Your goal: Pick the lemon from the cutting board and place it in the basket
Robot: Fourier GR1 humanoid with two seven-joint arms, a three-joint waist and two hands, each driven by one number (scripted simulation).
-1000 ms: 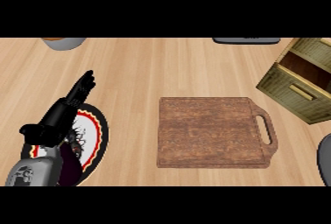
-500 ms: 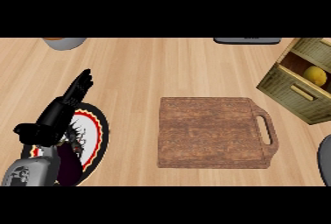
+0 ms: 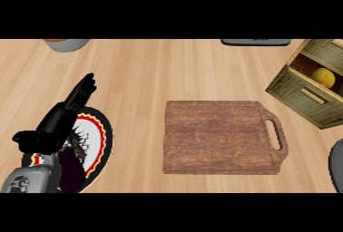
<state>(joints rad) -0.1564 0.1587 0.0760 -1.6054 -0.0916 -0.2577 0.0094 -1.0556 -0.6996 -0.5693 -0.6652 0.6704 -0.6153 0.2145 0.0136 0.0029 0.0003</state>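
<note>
A lemon (image 3: pixel 323 77) sits inside an olive-green woven basket (image 3: pixel 299 92) at the right edge of a pale wooden tabletop (image 3: pixel 167 68), showing yellow against the basket's darker interior, with the basket's near wall and its light handle bar below it. Near the basket, toward the centre, a brown wooden cutting board (image 3: pixel 220 137) lies flat, its looped handle (image 3: pixel 276 133) turned toward the basket side and its surface bare. At the lower left, the left robot hand (image 3: pixel 67 113) rests above a round plate (image 3: pixel 99 136) with a black rim and a red-and-white scalloped pattern; its black fingers are held straight and together, pointing up and away, with nothing in its hold. The grey forearm enters from the lower left corner and covers much of the plate. The right robot hand does not appear in the head view. Along the far edge of the tabletop, a grey round vessel (image 3: pixel 66 44) is partly cut off at upper left and a dark flat object (image 3: pixel 256 42) at upper right; a grey curved shape (image 3: pixel 337 164) shows at the right edge.
</note>
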